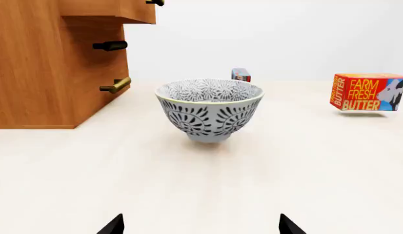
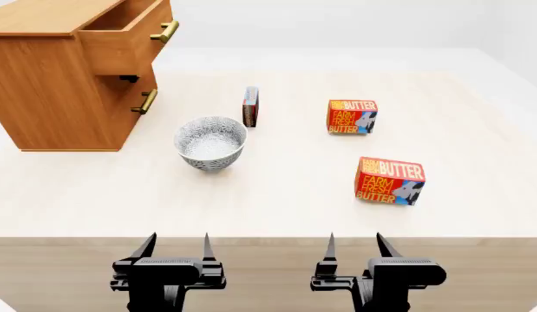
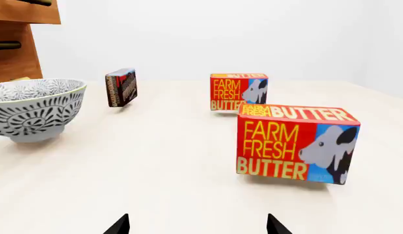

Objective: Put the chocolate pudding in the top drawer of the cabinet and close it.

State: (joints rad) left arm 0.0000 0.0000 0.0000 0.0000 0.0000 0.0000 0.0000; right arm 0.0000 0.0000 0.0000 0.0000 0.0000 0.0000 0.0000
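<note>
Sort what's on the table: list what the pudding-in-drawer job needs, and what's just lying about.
Needed:
chocolate pudding, standing on edge behind the bowl
top drawer, already pulled open
cabinet

Lying about:
bowl
far butter box
near butter box

Both grippers, left gripper and right gripper, are open and empty.

I have both arms low at the near edge, side by side and pointing forward. My left gripper (image 2: pixel 174 246) has its fingers spread apart, holding nothing. My right gripper (image 2: pixel 353 245) is spread the same way, also holding nothing.
</note>
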